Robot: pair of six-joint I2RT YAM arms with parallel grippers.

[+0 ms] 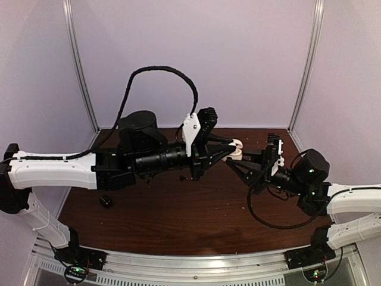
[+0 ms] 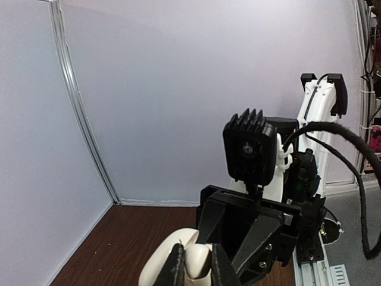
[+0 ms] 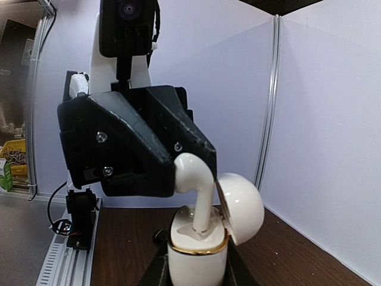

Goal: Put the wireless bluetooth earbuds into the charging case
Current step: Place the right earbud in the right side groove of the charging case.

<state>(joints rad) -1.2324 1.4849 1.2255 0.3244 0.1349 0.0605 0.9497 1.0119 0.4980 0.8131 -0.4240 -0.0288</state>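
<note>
left hand (image 3: 174, 176) grips white earbud (image 3: 199, 189), stem in case (image 3: 196, 255) | right hand (image 1: 239, 158) clamps case

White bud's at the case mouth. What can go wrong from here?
1. The white earbud has its stem only partly in the charging case; an off-line push may jam it or twist it in the left gripper.
2. The open lid stands right beside the bud's head and may get knocked.
3. The right gripper clamps only the case's lower body; pressure could slip it.
</note>
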